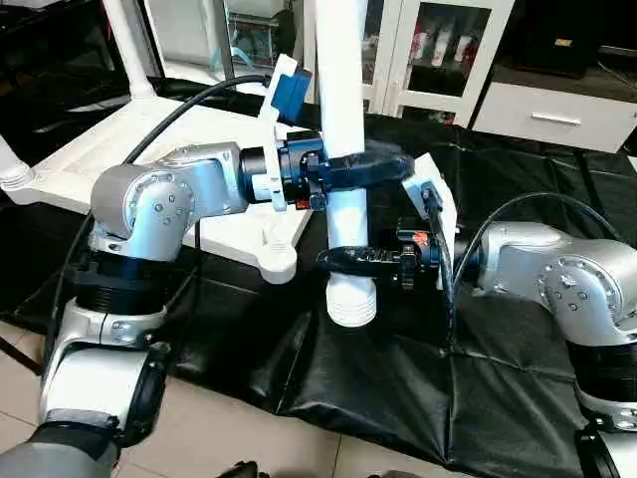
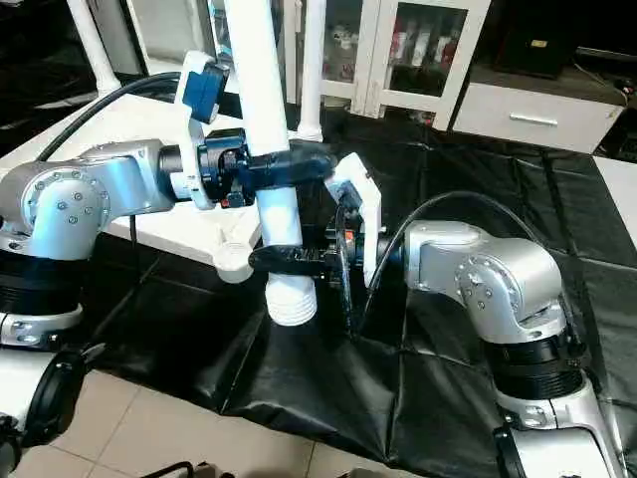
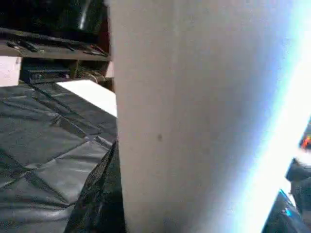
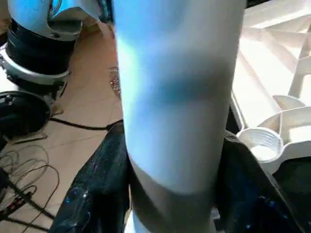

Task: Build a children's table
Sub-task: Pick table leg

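A: Where is the leg point(image 1: 343, 110) right now?

B: It stands upright just beside the near corner socket point(image 1: 280, 261) of the tabletop point(image 1: 119, 149), its threaded end point(image 1: 352, 302) hanging low over the black-covered work table point(image 1: 498, 378), not yet in the socket. The left gripper point(image 1: 363, 169) is opening at the leg above the level of that socket. The right gripper point(image 1: 363, 259) has its fingers on either side of the tube just above the threads, at about the socket's height; I judge it alone is gripping.

A: And the tabletop itself?

B: Upside down on the black cover, ribs up. Beyond the socket, at the far corners, at least two other legs point(image 2: 311, 60) already rise from it.

A: So which step is this?

B: Fitting another leg, I'd say. The leg is held by the right gripper alone and has to go to that empty socket.

A: What does the next move call for?

B: Lifting the threaded end above the socket's rim, shifting it sideways until it sits over the opening, keeping the tube plumb, then lowering and turning it in. A tilt could cross the threads.
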{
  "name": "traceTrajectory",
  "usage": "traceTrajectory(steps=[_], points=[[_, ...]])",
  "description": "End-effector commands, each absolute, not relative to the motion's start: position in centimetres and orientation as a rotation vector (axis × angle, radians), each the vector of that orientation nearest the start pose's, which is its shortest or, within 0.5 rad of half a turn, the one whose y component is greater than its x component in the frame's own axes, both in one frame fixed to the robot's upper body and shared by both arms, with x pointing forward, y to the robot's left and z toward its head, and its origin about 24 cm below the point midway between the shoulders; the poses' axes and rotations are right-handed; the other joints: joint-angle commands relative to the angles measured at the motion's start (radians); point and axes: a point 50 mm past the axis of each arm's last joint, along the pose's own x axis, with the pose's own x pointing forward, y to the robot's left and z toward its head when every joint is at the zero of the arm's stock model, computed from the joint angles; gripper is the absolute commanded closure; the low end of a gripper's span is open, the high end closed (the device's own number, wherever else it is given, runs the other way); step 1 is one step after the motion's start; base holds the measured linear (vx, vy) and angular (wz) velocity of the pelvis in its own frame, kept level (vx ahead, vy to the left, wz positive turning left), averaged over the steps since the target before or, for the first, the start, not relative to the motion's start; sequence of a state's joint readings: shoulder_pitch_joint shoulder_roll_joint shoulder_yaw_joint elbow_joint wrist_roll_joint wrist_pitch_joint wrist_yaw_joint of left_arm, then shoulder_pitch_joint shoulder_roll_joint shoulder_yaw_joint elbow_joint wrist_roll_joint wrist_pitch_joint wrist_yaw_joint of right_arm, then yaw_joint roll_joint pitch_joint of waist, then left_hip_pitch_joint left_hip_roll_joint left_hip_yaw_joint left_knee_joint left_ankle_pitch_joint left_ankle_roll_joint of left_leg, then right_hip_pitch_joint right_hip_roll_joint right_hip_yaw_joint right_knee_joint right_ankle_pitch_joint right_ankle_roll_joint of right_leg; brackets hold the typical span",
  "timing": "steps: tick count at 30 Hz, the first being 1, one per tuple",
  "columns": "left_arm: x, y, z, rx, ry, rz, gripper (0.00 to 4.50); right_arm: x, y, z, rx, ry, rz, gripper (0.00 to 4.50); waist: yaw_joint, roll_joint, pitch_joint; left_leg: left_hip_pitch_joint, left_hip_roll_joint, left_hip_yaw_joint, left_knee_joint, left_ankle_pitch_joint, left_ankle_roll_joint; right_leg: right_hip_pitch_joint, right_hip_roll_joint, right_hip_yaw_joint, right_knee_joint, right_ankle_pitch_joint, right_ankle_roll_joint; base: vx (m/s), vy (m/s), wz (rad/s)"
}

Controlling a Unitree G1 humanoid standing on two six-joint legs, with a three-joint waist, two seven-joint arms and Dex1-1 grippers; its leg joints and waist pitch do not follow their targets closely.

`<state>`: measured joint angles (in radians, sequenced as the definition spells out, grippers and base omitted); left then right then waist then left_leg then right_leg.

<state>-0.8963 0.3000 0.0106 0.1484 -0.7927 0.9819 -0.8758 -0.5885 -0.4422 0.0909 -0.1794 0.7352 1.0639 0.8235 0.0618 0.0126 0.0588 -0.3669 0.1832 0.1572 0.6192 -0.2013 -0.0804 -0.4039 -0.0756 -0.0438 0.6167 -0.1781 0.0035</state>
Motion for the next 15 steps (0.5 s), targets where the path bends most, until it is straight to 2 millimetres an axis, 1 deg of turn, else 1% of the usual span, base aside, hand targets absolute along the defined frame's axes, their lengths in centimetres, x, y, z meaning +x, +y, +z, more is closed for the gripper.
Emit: traceTrajectory(steps=[1,2,3,5,6,8,9,10,11,12,13,14,15], points=[[32.3,8.5,23.9,-0.386,0.129,-1.406,1.97,28.2,-10.8,16.5,0.176,0.392,1.281,2.60,0.003,0.002,-0.076,0.005,0.021,0.002,-0.071,-0.103,-0.010,0.067,-0.045,0.034,-0.056,-0.096,-0.264,0.000,0.000,0.00],[32.3,8.6,24.0,-0.403,0.120,-1.404,1.85,28.2,-10.8,16.5,0.176,0.390,1.279,2.60,0.004,0.001,-0.076,0.005,0.021,0.002,-0.071,-0.101,-0.008,0.067,-0.045,0.034,-0.056,-0.092,-0.265,0.000,0.000,0.00],[32.3,8.6,24.1,-0.411,0.114,-1.406,1.73,28.2,-10.8,16.5,0.176,0.389,1.276,2.61,0.003,0.002,-0.075,0.004,0.021,0.002,-0.071,-0.100,-0.008,0.067,-0.045,0.034,-0.055,-0.090,-0.267,0.000,0.000,0.00],[32.4,8.7,24.3,-0.426,0.107,-1.403,1.64,28.3,-10.8,16.5,0.174,0.388,1.271,2.61,0.003,0.002,-0.076,0.004,0.022,0.002,-0.071,-0.091,-0.004,0.067,-0.045,0.034,-0.054,-0.075,-0.269,0.000,0.000,0.00],[32.4,8.8,24.3,-0.435,0.103,-1.401,1.61,28.3,-10.8,16.4,0.172,0.388,1.267,2.62,0.003,0.001,-0.075,0.004,0.022,0.002,-0.071,-0.092,-0.003,0.067,-0.045,0.034,-0.054,-0.077,-0.269,0.000,0.000,0.00],[32.6,8.9,24.5,-0.439,0.083,-1.383,1.40,28.5,-10.9,16.3,0.164,0.381,1.249,2.62,0.003,0.002,-0.075,0.004,0.022,0.002,-0.071,-0.100,-0.002,0.066,-0.045,0.034,-0.056,-0.092,-0.266,0.000,0.000,0.00],[32.9,9.0,24.7,-0.436,0.052,-1.345,1.29,28.7,-10.9,16.3,0.160,0.370,1.228,2.62,0.003,0.002,-0.075,0.004,0.022,0.002,-0.071,-0.101,-0.003,0.067,-0.045,0.034,-0.056,-0.095,-0.265,0.000,0.000,0.00],[33.1,9.1,24.9,-0.435,0.032,-1.317,1.29,28.9,-11.0,16.3,0.158,0.362,1.214,2.62,0.002,0.001,-0.074,0.003,0.022,0.002,-0.072,-0.108,-0.007,0.067,-0.046,0.034,-0.060,-0.107,-0.263,0.000,0.000,0.00],[33.6,9.3,25.1,-0.458,-0.006,-1.259,1.18,29.2,-11.0,16.3,0.157,0.344,1.188,2.62,0.003,0.003,-0.074,0.004,0.023,0.002,-0.072,-0.110,-0.010,0.067,-0.047,0.034,-0.059,-0.111,-0.261,0.000,0.000,0.00],[33.8,9.4,25.2,-0.467,-0.018,-1.241,1.08,29.3,-11.0,16.4,0.157,0.339,1.180,2.62,0.002,0.001,-0.074,0.003,0.022,0.002,-0.071,-0.109,-0.010,0.066,-0.046,0.034,-0.060,-0.110,-0.260,0.000,0.000,0.00],[34.3,10.0,25.6,-0.517,-0.072,-1.174,1.02,29.8,-11.2,16.5,0.153,0.307,1.130,2.62,0.002,0.001,-0.076,0.003,0.021,0.002,-0.070,-0.108,-0.011,0.068,-0.046,0.034,-0.060,-0.107,-0.258,0.000,0.000,0.00],[34.4,10.3,26.0,-0.553,-0.115,-1.157,0.99,30.1,-11.3,16.5,0.153,0.294,1.097,2.62,0.002,0.000,-0.076,0.003,0.021,0.002,-0.070,-0.107,-0.013,0.067,-0.048,0.033,-0.060,-0.100,-0.262,0.000,0.000,0.00],[34.2,10.6,26.4,-0.596,-0.154,-1.158,0.99,30.4,-11.4,16.5,0.153,0.284,1.069,2.63,0.002,0.008,-0.075,0.003,0.021,0.000,-0.071,-0.108,-0.015,0.067,-0.048,0.033,-0.059,-0.100,-0.263,0.000,0.000,0.00]])
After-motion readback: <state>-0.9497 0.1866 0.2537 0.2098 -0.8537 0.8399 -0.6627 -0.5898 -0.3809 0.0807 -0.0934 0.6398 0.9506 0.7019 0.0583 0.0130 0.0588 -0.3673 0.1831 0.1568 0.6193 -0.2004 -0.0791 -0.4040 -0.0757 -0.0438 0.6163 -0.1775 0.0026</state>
